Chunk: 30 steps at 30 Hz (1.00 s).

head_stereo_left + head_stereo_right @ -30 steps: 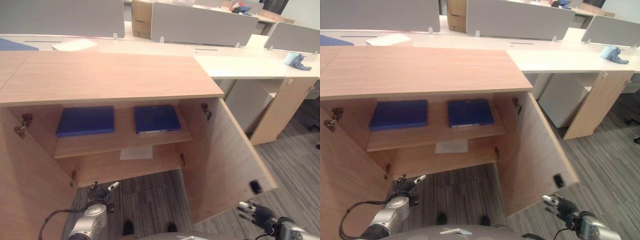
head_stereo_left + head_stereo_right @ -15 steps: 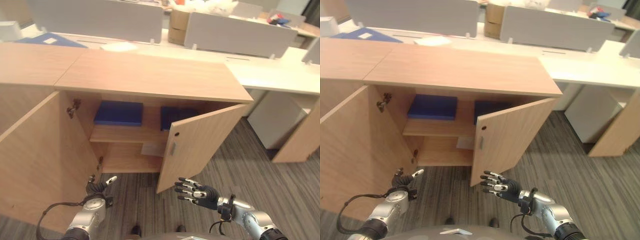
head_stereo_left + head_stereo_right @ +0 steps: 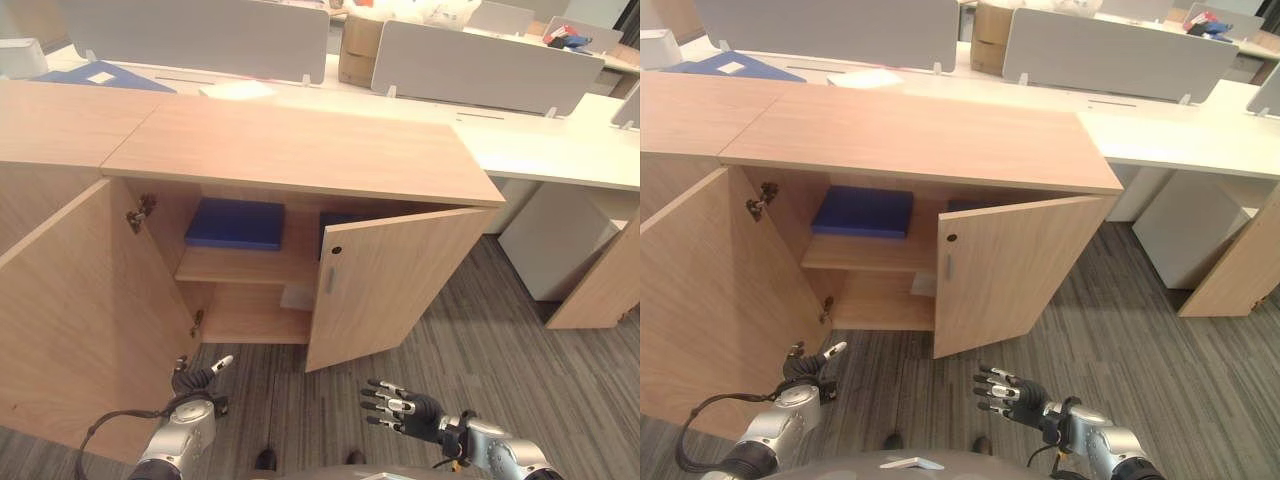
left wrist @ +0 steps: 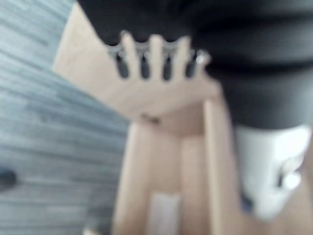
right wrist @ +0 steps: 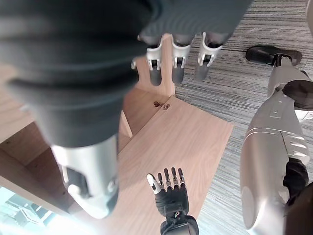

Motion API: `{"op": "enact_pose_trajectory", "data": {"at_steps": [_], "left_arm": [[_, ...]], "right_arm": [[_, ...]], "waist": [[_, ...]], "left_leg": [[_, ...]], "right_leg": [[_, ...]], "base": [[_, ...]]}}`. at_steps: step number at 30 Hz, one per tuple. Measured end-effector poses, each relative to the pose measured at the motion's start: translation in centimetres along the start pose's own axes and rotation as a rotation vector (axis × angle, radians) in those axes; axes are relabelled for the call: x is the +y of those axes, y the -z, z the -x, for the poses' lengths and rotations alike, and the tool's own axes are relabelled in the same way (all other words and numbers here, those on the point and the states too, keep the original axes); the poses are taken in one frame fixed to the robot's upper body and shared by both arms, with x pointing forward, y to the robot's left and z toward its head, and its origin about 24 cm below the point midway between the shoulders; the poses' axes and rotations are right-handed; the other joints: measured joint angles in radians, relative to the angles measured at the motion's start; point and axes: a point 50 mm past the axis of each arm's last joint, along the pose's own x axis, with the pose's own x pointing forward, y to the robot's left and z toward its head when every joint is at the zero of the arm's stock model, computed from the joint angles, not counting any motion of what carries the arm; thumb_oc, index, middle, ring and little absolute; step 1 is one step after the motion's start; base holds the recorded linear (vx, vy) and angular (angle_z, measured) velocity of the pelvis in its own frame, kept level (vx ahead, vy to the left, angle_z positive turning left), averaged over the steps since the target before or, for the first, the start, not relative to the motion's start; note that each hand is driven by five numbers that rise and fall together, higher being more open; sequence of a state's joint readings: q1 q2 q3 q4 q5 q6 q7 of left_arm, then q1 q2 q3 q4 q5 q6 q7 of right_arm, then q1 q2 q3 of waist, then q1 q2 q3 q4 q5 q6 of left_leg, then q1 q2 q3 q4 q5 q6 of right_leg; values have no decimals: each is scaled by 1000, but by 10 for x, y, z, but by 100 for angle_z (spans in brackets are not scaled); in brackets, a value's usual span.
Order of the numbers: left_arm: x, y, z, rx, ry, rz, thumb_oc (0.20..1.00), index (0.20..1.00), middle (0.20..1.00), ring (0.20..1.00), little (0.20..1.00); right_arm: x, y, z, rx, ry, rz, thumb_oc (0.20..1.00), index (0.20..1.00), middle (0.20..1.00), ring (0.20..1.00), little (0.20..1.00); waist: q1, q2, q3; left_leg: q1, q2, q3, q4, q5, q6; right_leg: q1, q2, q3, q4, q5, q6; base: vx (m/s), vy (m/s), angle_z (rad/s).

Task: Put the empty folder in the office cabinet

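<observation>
A: Wood-grain cabinet [image 3: 300,150] serves as the landmark. Report items from its left side to its right.

B: Left door [image 3: 80,310] stands swung wide. Left hand [image 3: 195,378] hangs low in front of the cabinet, near the left door's hinged side, fingers straight and relaxed, holding nothing. Inside, on the upper shelf [image 3: 245,268], one blue folder [image 3: 237,222] lies flat on the left half. A second blue folder [image 3: 335,222] lies on the right half of the same shelf.

A: Right side?

B: Right door [image 3: 385,285] is partly swung toward the opening. Right hand [image 3: 405,410] hangs below and in front of that door, apart from it, fingers spread straight, holding nothing.

A: Why this arrangement?

B: Judgement: with folders already shelved and both hands free, the placing step appears complete and door closing is in hand. Which folder is the empty one cannot be determined.

A: What is obscured?

B: The right door covers most of the second folder and the shelf's right half. A pale sheet [image 3: 297,297] on the lower shelf is partly cut off by the door. Behind the cabinet, a blue item [image 3: 100,77] rests on the surface; its kind is unclear.
</observation>
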State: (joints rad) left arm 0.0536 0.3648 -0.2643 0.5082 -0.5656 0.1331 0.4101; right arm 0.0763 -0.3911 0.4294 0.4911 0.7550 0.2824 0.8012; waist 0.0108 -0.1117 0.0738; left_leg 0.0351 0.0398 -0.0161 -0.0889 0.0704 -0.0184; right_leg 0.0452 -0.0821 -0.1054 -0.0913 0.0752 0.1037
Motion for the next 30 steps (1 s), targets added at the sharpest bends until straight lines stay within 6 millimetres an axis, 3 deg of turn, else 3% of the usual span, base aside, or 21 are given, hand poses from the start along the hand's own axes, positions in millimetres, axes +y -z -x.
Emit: {"op": "enact_pose_trajectory", "data": {"at_steps": [6,7,10,11,12,16,17,18,20,22,23,25,28,30], "left_arm": [[6,4,2,7,-85,97,1000,1000,1000,1000,1000],[12,8,2,21,-127,106,1000,1000,1000,1000,1000],[15,15,1,51,-168,153,1000,1000,1000,1000,1000],[19,28,0,109,-212,195,1000,1000,1000,1000,1000],[23,36,1,132,-235,207,1000,1000,1000,1000,1000],[39,73,11,244,-330,200,1000,1000,1000,1000,1000],[40,76,12,255,-339,196,1000,1000,1000,1000,1000],[49,83,13,279,-387,203,1000,1000,1000,1000,1000],[56,87,13,295,-444,229,1000,1000,1000,1000,1000],[60,90,13,308,-485,261,1000,1000,1000,1000,1000],[72,90,11,312,-549,315,1000,1000,1000,1000,1000],[90,84,10,269,-615,350,1000,1000,1000,1000,1000],[113,77,11,223,-666,322,1000,1000,1000,1000,1000],[139,78,16,226,-744,313,1000,1000,1000,1000,1000]], "right_arm": [[-29,18,18,61,208,-83,1000,1000,1000,1000,1000],[-43,23,29,51,308,-135,1000,1000,1000,1000,1000],[-57,22,45,12,420,-172,1000,1000,1000,1000,1000],[-64,22,54,-9,484,-196,1000,1000,1000,1000,1000],[-66,25,57,-5,501,-205,1000,1000,1000,1000,1000],[-69,34,62,12,545,-236,1000,1000,1000,1000,1000],[-69,36,62,15,548,-240,1000,1000,1000,1000,1000],[-66,51,62,29,555,-280,1000,1000,1000,1000,1000],[-66,59,64,7,580,-323,1000,1000,1000,1000,1000],[-71,66,79,-14,643,-371,1000,1000,1000,1000,1000],[-72,72,80,-21,671,-409,1000,1000,1000,1000,1000],[-68,81,77,-9,665,-429,1000,1000,1000,1000,1000],[-63,93,72,5,648,-458,1000,1000,1000,1000,1000],[-60,94,64,-2,627,-464,1000,1000,1000,1000,1000]], "waist": [[38,31,11],[57,53,28],[74,86,53],[79,118,74],[83,130,81],[76,148,90],[72,145,93],[51,109,94],[23,88,91],[5,123,92],[-4,120,94],[-3,87,98],[-1,59,84],[-1,38,71]], "left_leg": [[8,30,-54,1,30,-13],[4,43,-84,4,50,-30],[-17,51,-116,15,81,-69],[-16,54,-129,11,85,-73],[-15,56,-128,11,85,-73],[-15,49,-96,33,73,-69],[-22,45,-77,58,53,-68],[-25,30,-31,128,0,-61],[-3,27,-17,115,-12,-59],[47,37,-16,54,-16,-50],[62,8,-13,0,1,-40],[56,-30,-10,0,-5,-12],[57,-57,-13,0,-12,6],[60,-65,-5,0,-16,12]], "right_leg": [[34,37,-44,0,-4,-33],[44,52,-68,0,-10,-43],[47,61,-110,0,-17,-54],[48,63,-130,1,-17,-59],[48,63,-132,3,-10,-71],[50,45,-139,0,-9,-90],[49,35,-143,0,-13,-96],[50,-22,-155,0,-5,-101],[45,-65,-145,1,-13,-69],[42,-66,-123,6,8,-28],[36,-85,-96,6,13,-14],[22,-115,-40,1,22,8],[24,-137,-30,4,22,8],[23,-145,-16,6,24,13]], "base": [[-122,-161,30],[-137,-63,40],[-100,12,49],[-76,92,37],[-92,170,17],[-50,166,-1],[-70,279,4],[-65,312,8],[-60,284,12],[-59,224,6],[-62,231,-1],[-37,139,-2],[-35,129,5],[-49,137,-7]]}}
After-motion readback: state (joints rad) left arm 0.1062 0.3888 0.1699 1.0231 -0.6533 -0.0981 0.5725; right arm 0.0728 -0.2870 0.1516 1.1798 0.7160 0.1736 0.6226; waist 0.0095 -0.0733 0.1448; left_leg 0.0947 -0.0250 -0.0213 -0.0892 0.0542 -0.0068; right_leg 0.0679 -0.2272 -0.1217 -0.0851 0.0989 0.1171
